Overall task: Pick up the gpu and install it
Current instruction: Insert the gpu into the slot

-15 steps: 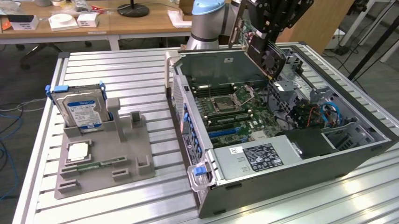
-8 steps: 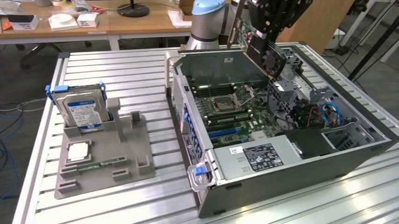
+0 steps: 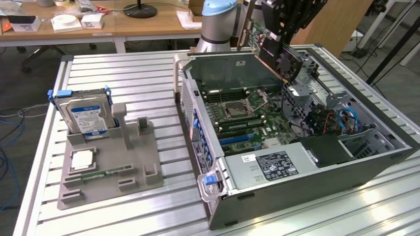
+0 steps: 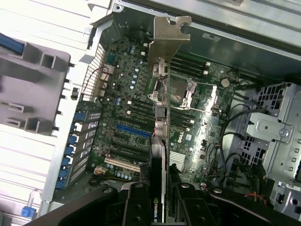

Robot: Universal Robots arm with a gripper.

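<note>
The gripper (image 4: 159, 190) clamps the gpu (image 3: 279, 51), carrying it above the open case (image 3: 328, 182). Seating it, I judge, needs its edge lined up with the blue slot (image 4: 134, 129).

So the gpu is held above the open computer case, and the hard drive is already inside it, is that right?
Not quite: the hard drive stands in the gray holder beside the computer case, as the exterior view shows. The fingers do hold the gpu above the case.
</note>
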